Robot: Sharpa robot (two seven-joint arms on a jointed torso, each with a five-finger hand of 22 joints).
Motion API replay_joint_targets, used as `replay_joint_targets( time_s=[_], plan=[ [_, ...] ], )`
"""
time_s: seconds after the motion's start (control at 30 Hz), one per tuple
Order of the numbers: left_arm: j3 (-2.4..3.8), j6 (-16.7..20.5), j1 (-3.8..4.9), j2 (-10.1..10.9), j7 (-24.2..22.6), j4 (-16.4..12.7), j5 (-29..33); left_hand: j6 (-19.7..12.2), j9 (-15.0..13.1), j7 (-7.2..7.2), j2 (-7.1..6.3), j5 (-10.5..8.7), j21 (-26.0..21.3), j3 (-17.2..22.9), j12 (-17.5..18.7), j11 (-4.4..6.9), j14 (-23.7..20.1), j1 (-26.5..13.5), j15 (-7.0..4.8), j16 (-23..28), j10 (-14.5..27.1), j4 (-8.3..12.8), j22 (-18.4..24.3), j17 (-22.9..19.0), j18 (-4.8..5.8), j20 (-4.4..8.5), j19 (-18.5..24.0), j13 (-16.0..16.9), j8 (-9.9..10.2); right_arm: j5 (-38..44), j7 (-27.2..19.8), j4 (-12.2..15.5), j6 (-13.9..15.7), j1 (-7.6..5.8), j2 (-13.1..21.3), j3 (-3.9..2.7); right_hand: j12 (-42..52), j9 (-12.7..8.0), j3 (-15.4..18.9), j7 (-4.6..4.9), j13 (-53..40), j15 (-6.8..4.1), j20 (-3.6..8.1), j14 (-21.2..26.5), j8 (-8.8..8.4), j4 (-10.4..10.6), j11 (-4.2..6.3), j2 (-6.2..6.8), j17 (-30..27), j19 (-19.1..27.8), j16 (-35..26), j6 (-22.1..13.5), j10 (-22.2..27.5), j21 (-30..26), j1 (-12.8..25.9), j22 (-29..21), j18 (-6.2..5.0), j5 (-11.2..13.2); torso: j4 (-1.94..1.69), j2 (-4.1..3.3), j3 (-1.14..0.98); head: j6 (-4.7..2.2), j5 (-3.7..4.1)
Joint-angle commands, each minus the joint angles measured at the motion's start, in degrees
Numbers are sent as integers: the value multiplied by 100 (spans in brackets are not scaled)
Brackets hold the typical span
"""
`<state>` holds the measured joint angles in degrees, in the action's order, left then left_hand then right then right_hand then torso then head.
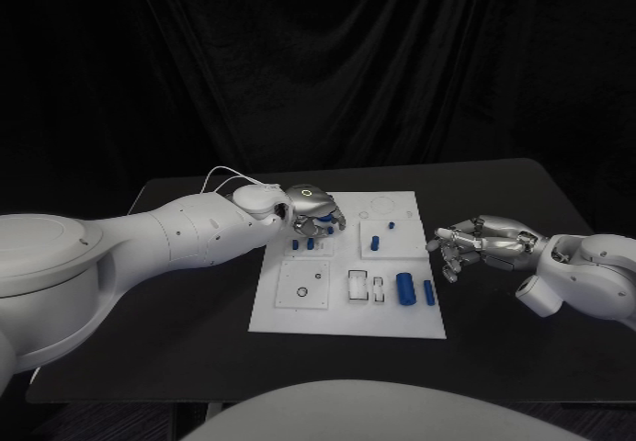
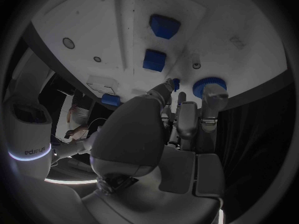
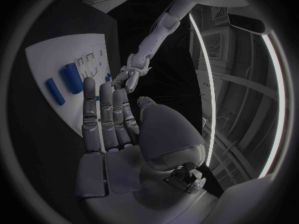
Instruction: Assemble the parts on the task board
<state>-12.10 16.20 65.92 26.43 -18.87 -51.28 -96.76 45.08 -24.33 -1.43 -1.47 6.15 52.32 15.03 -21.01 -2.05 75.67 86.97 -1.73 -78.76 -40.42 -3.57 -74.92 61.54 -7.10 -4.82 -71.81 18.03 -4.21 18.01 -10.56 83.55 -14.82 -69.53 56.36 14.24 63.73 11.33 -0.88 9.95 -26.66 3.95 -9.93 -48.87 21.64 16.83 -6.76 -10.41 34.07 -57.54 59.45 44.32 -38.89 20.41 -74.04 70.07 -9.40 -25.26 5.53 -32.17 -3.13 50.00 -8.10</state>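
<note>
The board (image 1: 347, 317) lies mid-table. Near its right edge two blue cylinders (image 1: 405, 288) lie side by side, just left of them a white framed recess (image 1: 357, 284). Another blue part (image 1: 375, 243) sits in a square plate higher up, and small blue pegs (image 1: 311, 244) stand near the left hand (image 1: 312, 213), which hovers over the board's upper left corner.

The left wrist view adds two blue blocks (image 2: 163, 26) and a ribbed blue disc (image 2: 202, 84) by the fingertips (image 2: 214, 92); whether they hold anything, I cannot tell.

The right hand (image 1: 474, 244) hangs beside the board's right edge, off it; its wrist view shows straight, spread fingers (image 3: 102, 114) holding nothing.
</note>
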Motion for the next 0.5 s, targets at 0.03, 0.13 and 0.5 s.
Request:
replay_joint_targets(
  time_s=[0.03,0.13,0.5],
  plan=[
    [7,-84,-11,-34,67,25,-34,165,20,79,-11,16,-55,49,52,12,-25,-19,24,5,-83,-5,-517,-16,-28,4,-14,-32,-67,0,10,9,-46,13,-3,-4,17,9,23,-3,5,-7,-10,41,25,4,14,-34,-5,45,31,-48,44,0,8,6,-93,22,9,-1,-4,0,-11],
    [7,-98,-16,-50,93,47,-34,204,23,98,-7,21,-63,62,56,16,-30,-14,22,7,-106,-6,-518,-26,-28,5,-15,-38,-78,0,13,6,-53,13,-10,-4,17,9,23,-3,5,-7,-10,41,25,4,14,-34,-5,45,31,-48,44,0,8,6,-93,22,7,-3,-1,0,-15],
    [7,-112,-26,-81,140,102,-34,363,7,200,-2,17,31,109,65,56,33,-16,-1,-39,-275,-17,-554,40,-7,15,-97,-68,-135,0,27,7,-69,14,-17,-4,17,9,25,-3,6,-6,-11,43,29,4,14,-33,-8,47,31,-50,46,-1,10,7,-93,23,-5,-3,-9,0,15]
  ],
)
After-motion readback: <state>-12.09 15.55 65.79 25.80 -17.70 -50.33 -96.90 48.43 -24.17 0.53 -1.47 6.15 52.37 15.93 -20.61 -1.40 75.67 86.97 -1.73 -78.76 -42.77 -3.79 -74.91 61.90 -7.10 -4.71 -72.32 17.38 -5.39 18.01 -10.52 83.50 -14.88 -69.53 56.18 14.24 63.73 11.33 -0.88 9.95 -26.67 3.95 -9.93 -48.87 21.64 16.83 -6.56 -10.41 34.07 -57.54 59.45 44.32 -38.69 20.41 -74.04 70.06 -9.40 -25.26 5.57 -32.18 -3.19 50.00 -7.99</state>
